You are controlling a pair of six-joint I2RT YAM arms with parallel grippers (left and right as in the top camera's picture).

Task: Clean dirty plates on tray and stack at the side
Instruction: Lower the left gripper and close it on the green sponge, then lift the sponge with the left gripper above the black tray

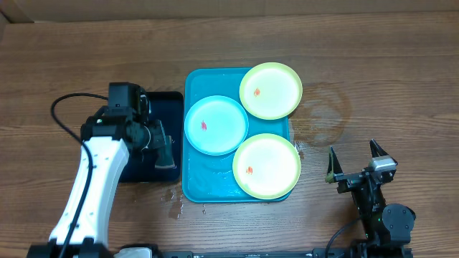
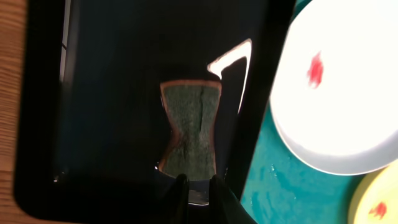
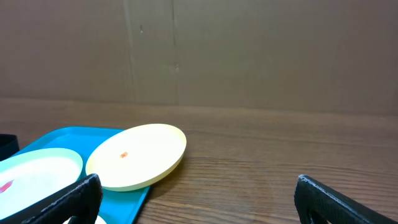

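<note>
L claw (image 2: 196, 182) at sponge (image 2: 189, 127) in black tray (image 2: 93, 93), can't tell if grasping. R claw (image 1: 354, 162) released, 3 o'clock of tray (image 1: 192, 188) w/ three plates (image 1: 270, 90).

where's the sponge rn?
Left wrist view, robot's left side: the dark green hourglass-shaped sponge lies on the small black tray, just ahead of the left gripper, beside the turquoise plastic tray.

Table (image 1: 373, 64): wood-grain top, matt, faint wet marks. Turquoise tray (image 1: 208, 183): glossy plastic w/ wet film. Plates (image 1: 215, 125): smooth plastic, slight sheen. Black tray (image 2: 112, 74): v. glossy, mirror-like reflections. Sponge (image 2: 191, 127): rough fibrous green face, brown edge. Back wall (image 3: 249, 50): matt brown cardboard.
</note>
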